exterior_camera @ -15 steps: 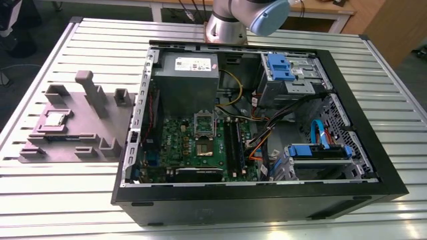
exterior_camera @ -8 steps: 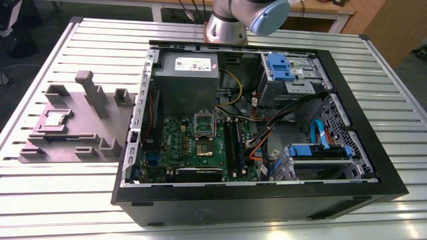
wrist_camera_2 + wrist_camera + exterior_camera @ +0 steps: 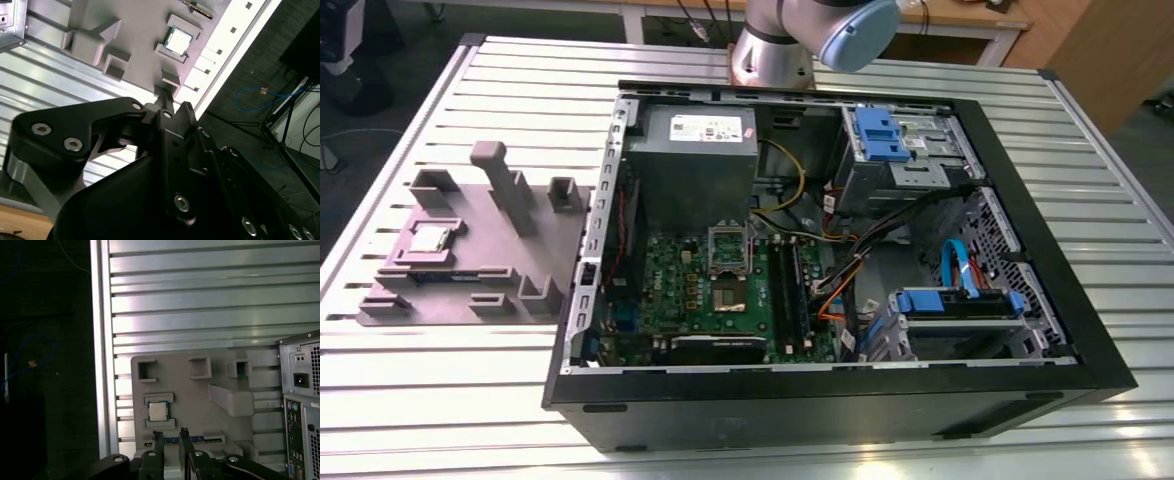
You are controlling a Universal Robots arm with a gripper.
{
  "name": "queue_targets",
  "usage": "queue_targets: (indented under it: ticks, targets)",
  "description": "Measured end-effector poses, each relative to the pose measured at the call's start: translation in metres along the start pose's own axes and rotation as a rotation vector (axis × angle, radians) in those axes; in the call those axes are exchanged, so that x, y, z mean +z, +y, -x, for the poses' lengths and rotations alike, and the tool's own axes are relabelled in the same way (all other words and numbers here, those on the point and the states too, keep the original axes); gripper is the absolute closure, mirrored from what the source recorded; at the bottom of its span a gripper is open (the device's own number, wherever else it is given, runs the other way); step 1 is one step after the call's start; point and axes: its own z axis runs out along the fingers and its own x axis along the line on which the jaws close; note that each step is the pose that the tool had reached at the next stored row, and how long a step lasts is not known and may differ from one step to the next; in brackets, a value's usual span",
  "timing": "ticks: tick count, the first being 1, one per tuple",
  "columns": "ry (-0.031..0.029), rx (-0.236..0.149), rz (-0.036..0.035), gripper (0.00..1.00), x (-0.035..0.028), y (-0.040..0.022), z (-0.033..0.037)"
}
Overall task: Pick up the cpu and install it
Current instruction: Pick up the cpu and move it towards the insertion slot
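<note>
Probably light, stiff, delicate cpu [image 3: 158, 411] lying flat in the grey holder [image 3: 200, 400] by the edge of the surface [image 3: 200, 315] at the exterior view's left — best pinched by opposite sides, jaws narrow, empty, short of it.

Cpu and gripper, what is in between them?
In the first wrist view, a raised lip of the grey tray lies between cpu and gripper.

The cpu [image 3: 430, 238] sits on a holder tray [image 3: 520, 250], which lies on the table [image 3: 427, 400] just beside the computer case [image 3: 854, 400] (on the exterior view's left). Inside the case, the motherboard [image 3: 680, 280] lies before the power supply [image 3: 694, 170].
</note>
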Motion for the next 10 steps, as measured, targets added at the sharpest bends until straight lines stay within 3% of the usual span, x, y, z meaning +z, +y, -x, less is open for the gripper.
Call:
queue_targets:
  ticks: [4, 5, 8, 10]
  targets:
    - [0.0001, 0.000, -0.0001, 0.59, 0.0001, 0.0000, 0.0000]
    - [0.0003, -0.004, 0.0000, 0.59, 0.0003, 0.0000, -0.0001]
    - [0.0017, -0.035, -0.0004, 0.47, 0.0027, -0.0002, -0.0008]
    - [0.0026, -0.054, -0.0007, 0.47, 0.0050, -0.0004, -0.0014]
